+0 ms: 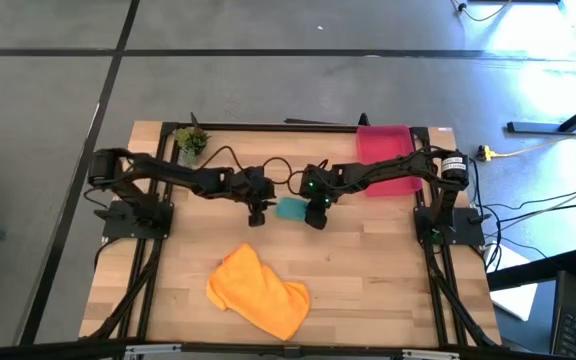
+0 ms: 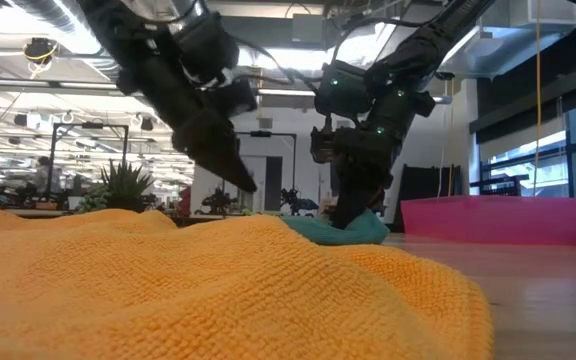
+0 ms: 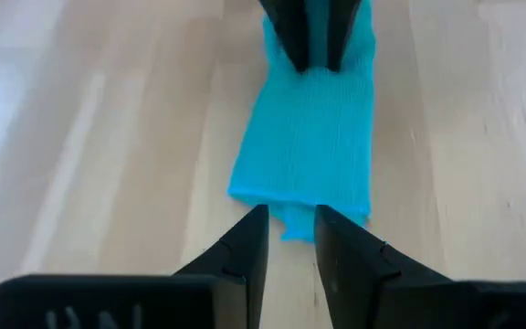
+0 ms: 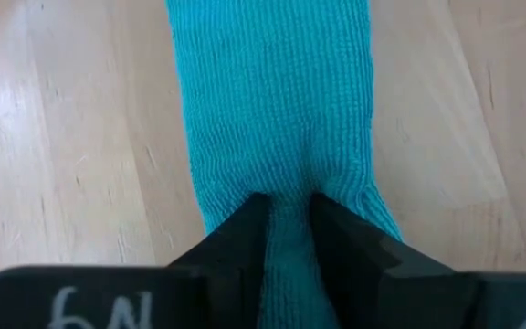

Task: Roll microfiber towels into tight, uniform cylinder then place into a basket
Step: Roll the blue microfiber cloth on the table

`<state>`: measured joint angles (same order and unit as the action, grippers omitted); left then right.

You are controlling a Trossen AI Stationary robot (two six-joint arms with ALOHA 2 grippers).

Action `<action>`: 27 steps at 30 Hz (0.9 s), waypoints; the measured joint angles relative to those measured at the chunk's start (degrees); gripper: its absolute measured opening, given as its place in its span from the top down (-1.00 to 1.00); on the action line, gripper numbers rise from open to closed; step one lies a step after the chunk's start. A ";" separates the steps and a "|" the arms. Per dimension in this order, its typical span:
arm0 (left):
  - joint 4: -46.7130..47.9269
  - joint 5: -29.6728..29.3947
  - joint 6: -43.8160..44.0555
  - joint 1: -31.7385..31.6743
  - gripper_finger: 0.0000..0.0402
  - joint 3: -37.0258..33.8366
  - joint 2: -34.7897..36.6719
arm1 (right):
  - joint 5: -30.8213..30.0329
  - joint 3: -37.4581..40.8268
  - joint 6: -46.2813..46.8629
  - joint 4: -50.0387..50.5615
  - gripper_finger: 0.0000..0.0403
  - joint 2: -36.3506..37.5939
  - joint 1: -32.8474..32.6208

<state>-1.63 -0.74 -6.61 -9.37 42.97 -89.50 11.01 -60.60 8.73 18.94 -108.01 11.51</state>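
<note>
High view: the teal towel (image 1: 291, 208) is seen rolled into a short cylinder near the table (image 1: 388, 270) centre, between both grippers, its long axis running from 9 to 3 o'clock. The right gripper (image 1: 317, 220) is set on the 3 o'clock end, its fingers (image 4: 245, 233) pinching a fold of cloth. The left gripper (image 1: 257, 217) is placed just off the 9 o'clock end, its fingers (image 3: 245, 251) nearly pressed together, holding nothing. The basket (image 1: 388, 158) lies at 2 o'clock from the roll; the right arm is nearer. The orange towel (image 1: 258, 292) is left unrolled at 6 o'clock.
</note>
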 joint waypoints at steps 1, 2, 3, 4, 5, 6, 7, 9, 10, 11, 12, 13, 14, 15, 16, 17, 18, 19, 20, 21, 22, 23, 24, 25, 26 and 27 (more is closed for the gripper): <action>1.19 -0.23 0.01 0.00 0.59 0.03 1.21 | 0.00 0.02 0.00 -0.03 0.52 0.00 0.00; 2.33 -0.23 0.02 0.00 0.59 0.03 2.48 | 0.05 0.04 0.00 -0.10 0.52 0.00 0.00; 1.66 -0.08 -0.09 0.12 0.59 0.06 3.18 | 0.12 0.04 0.00 -0.11 0.52 0.00 0.00; 1.02 0.28 -0.29 0.36 0.59 0.16 3.52 | 0.10 0.04 0.00 -0.13 0.52 0.00 0.00; 0.49 0.43 -0.75 0.59 0.59 0.16 3.53 | 0.14 0.04 0.00 -0.19 0.52 0.00 0.00; 0.37 0.52 -1.21 0.87 0.59 0.15 3.36 | 0.37 0.04 0.00 -0.25 0.52 0.00 0.02; -0.02 0.57 -1.47 1.13 0.59 0.12 2.73 | 0.61 0.07 0.00 -0.32 0.52 0.00 0.02; -2.79 0.70 -1.46 1.55 0.59 0.20 0.07 | 0.74 0.07 -0.04 -0.40 0.52 0.00 0.04; -3.22 0.69 -1.46 1.69 0.59 -0.01 -0.97 | 0.79 0.13 -0.04 -0.53 0.52 0.00 0.04; -5.77 0.69 -1.52 1.86 0.59 -0.03 -2.55 | 0.91 0.13 -0.04 -0.53 0.52 0.00 0.06; -8.83 0.67 -1.69 2.01 0.59 0.21 -4.38 | 0.90 0.11 -0.02 -0.52 0.52 -0.02 0.05; -10.35 0.69 -1.77 2.05 0.59 0.23 -5.93 | 0.87 0.11 -0.02 -0.65 0.52 0.00 0.04; -11.66 0.69 -1.84 2.08 0.59 0.21 -7.25 | 1.02 0.11 -0.04 -0.76 0.52 0.00 0.06; -12.59 0.72 -1.75 2.10 0.59 0.13 -8.45 | 1.11 0.11 -0.07 -0.67 0.52 -0.01 0.04; -13.64 0.84 -1.70 2.08 0.59 0.11 -9.68 | 1.06 0.11 -0.07 -0.67 0.52 -0.02 0.04; -14.27 1.10 -1.67 2.04 0.59 0.18 -10.64 | 1.06 0.11 -0.09 -0.72 0.52 -0.02 0.04; -13.83 1.39 -1.64 2.03 0.59 0.12 -11.18 | 1.11 0.11 -0.09 -0.70 0.52 -0.02 0.04; -14.22 1.57 -1.64 1.99 0.59 0.12 -12.01 | 1.09 0.11 -0.08 -0.72 0.52 -0.02 0.04; -14.56 1.59 -1.64 1.99 0.59 0.25 -12.96 | 1.08 0.11 -0.10 -0.71 0.52 -0.02 0.04; -14.22 1.61 -1.61 1.99 0.59 0.21 -13.70 | 1.08 0.11 -0.11 -0.79 0.52 -0.02 0.02; -14.55 1.61 -1.51 1.99 0.59 0.21 -14.40 | 1.09 0.11 -0.12 -0.98 0.52 -0.02 0.02; -14.97 1.63 -1.46 1.99 0.59 0.27 -14.98 | 1.10 0.11 -0.13 -1.01 0.52 -0.02 0.02; -15.24 1.69 -1.44 1.99 0.59 0.29 -15.52 | 1.08 0.11 -0.16 -1.05 0.52 -0.02 0.02; -15.36 1.75 -1.39 1.99 0.59 0.39 -15.80 | 1.07 0.11 -0.20 -1.11 0.52 0.00 0.02; -15.37 1.78 -1.22 1.99 0.59 0.40 -15.94 | 1.09 0.11 -0.21 -1.12 0.52 0.15 0.02; -15.33 1.78 -1.15 1.99 0.59 0.40 -16.00 | 1.08 0.11 -0.22 -1.13 0.52 0.35 0.02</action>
<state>-16.97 1.04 -7.76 -7.38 43.38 -105.50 12.08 -60.49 8.51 17.81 -107.66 11.53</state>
